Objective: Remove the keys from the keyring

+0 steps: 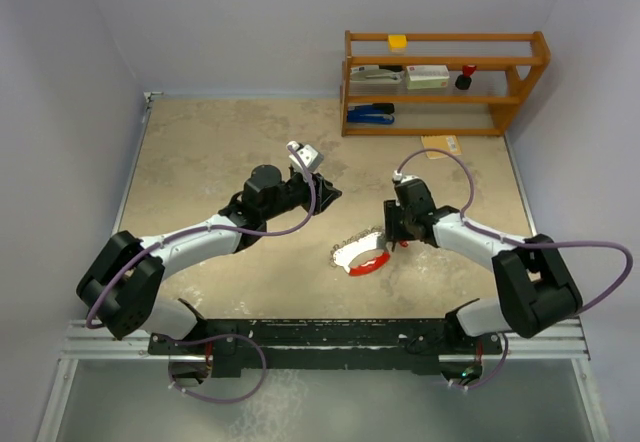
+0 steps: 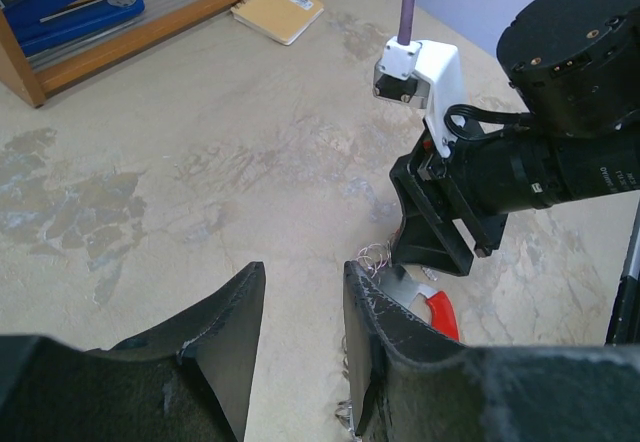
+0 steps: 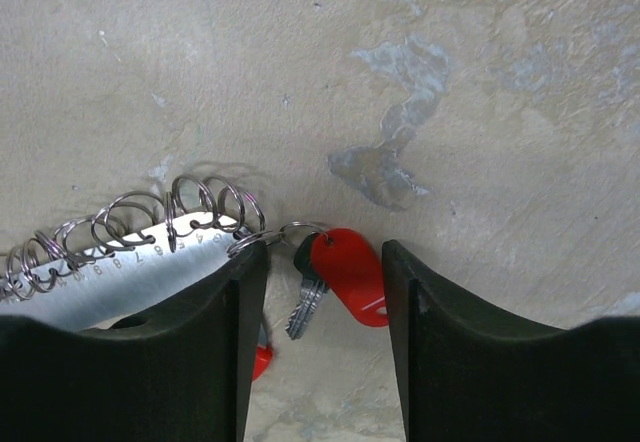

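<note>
Right tool (image 3: pixel 322 254) spread, fingers either side of keys (image 3: pixel 340 280); keys attached to keyring (image 3: pixel 125 272) on surface (image 3: pixel 470 92). Left tool (image 2: pixel 302 280) spread, near keyring, apart.

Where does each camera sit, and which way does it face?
Top external: above, behind the bases, looking down on the table; both arms show.
Left wrist: on the left arm, facing the right gripper; left gripper shows below.
Right wrist: on the right arm, looking down at the keys between its fingers.
All three show the keyring.
</note>
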Motion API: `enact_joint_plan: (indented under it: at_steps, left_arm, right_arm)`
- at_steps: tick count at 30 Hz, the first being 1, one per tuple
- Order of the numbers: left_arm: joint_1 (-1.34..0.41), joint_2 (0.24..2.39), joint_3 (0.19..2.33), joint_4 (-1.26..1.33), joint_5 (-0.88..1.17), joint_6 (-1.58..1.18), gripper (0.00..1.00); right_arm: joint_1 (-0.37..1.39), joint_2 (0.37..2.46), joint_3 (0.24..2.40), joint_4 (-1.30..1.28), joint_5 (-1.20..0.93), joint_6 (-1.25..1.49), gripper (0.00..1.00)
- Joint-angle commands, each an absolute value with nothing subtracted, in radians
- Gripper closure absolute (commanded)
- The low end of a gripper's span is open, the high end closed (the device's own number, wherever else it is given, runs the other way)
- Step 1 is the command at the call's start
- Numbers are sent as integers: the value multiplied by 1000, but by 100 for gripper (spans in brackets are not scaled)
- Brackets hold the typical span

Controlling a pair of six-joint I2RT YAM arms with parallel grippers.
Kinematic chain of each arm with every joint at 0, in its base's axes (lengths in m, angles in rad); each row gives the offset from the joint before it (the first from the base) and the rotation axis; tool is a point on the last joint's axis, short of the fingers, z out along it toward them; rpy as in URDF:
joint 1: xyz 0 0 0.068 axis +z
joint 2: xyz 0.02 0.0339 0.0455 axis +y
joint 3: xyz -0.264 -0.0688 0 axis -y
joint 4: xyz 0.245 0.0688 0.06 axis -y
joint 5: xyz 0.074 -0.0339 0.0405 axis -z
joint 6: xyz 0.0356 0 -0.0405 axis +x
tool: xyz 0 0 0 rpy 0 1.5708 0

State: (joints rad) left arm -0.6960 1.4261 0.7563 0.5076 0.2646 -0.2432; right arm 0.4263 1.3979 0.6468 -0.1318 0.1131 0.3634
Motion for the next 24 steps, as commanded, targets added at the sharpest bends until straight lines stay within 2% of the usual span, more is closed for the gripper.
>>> enact_joint_plan:
  at_steps: [1, 4, 8, 12, 15, 16, 24]
  left_arm:
    - [-701, 1429, 768, 548, 265, -230, 65]
    - [-700, 1426, 770, 546, 262, -227, 65]
    - [-700, 1424, 771, 541, 262, -227, 65]
    - [-700, 1420, 768, 541, 261, -226, 65]
    - [-701, 1421, 766, 541, 259, -227, 65]
    - [-701, 1420, 766, 540, 258, -227, 65]
    - [-701, 1411, 768, 526, 247, -215, 65]
  right_arm:
    - [431, 1437, 684, -160, 129, 383, 49]
    - [431, 1454, 687, -164, 131, 389, 53]
    - [431, 1475, 697, -176, 138, 395, 64]
    - [433, 1506, 707, -176, 134, 402, 80]
    - [433, 1526, 718, -183, 133, 406, 98]
    - [435, 1527, 724, -184, 131, 406, 100]
    - [459, 1416, 782, -208, 144, 362, 100]
